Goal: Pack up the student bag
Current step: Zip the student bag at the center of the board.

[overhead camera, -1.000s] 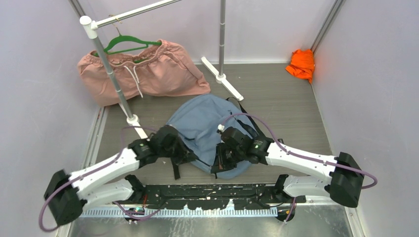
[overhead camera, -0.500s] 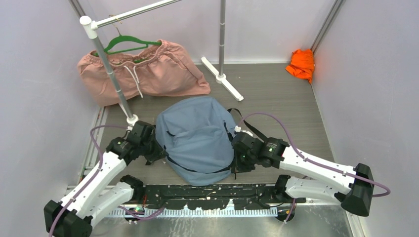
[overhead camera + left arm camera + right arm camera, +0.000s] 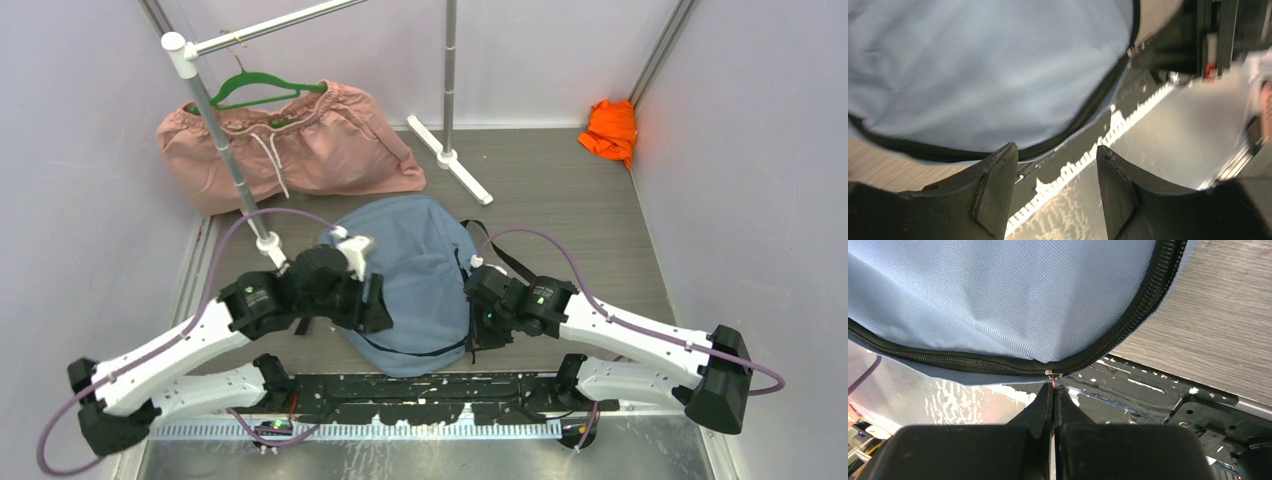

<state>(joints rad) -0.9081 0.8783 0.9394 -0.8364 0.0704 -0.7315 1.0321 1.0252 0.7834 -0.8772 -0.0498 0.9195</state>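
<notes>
Soft dusty-blue fabric student bag (image 3: 405, 265), rounded, with black trim, lies flat at mid-table toward the near edge, between the two arms. The right end effector (image 3: 1053, 390) is pinched shut on the small metal zipper pull (image 3: 1053, 375) at the bag's near-right rim. The black zipper (image 3: 963, 361) looks meshed along the run left of the pull. The left end effector (image 3: 1057, 150) hangs over the bag's near-left edge, jaws apart and holding nothing; that view is blurred, so contact with the fabric cannot be told. Judgement: the step in hand is opening the bag. Packing proper has not begun, and nothing to pack is in view. The next move likely calls for drawing the pull along the curved track while the left side pins the fabric, or the soft bag will drag along. Grey wood-grain table (image 3: 580, 200) underneath. Farther back are a pink drawstring garment (image 3: 320, 150) on a green hanger (image 3: 262, 85) and an orange cloth (image 3: 610, 128) in the far right corner. No brand, label or writing legible.
</notes>
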